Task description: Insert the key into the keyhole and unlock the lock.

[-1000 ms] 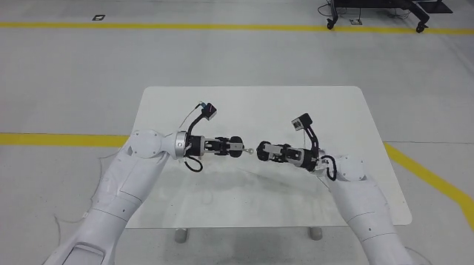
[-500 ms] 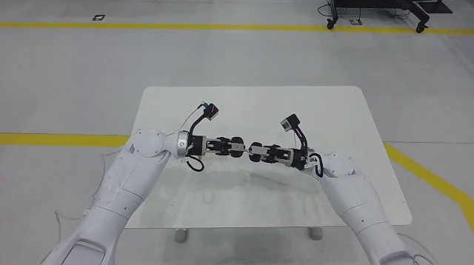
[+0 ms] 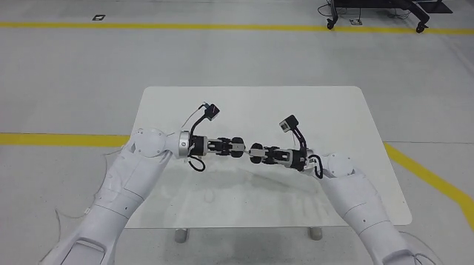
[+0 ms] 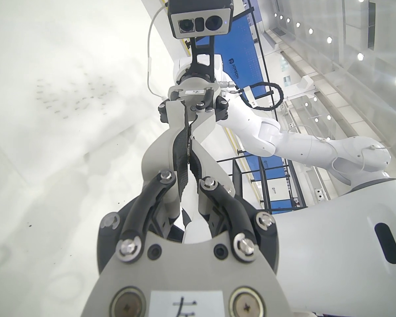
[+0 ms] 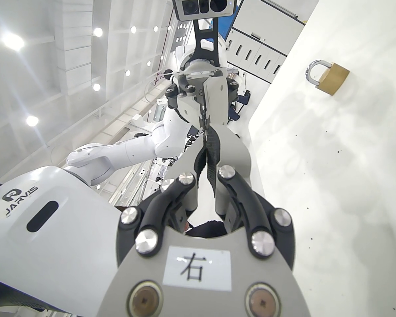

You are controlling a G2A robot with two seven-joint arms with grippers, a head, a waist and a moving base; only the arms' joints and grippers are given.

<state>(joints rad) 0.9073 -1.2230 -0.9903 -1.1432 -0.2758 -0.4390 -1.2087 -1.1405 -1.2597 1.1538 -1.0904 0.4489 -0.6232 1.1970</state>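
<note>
My two grippers meet tip to tip above the middle of the white table (image 3: 326, 109). The left gripper (image 3: 241, 147) (image 4: 188, 140) is shut on a small thin metal key (image 4: 186, 143), seen edge-on between its black pads. Facing it, the right gripper (image 3: 256, 151) (image 5: 205, 132) has its fingers closed on the same key's other end (image 5: 204, 121). A brass padlock (image 5: 330, 79) with a silver shackle stands upright on the table, apart from both grippers.
The table surface (image 5: 333, 173) around the padlock is bare apart from small dark specks. Yellow floor lines (image 3: 222, 26) run past the table, and carts stand far behind it.
The right arm has moved left until its gripper met the left gripper and the key. The left arm has stayed almost in place.
</note>
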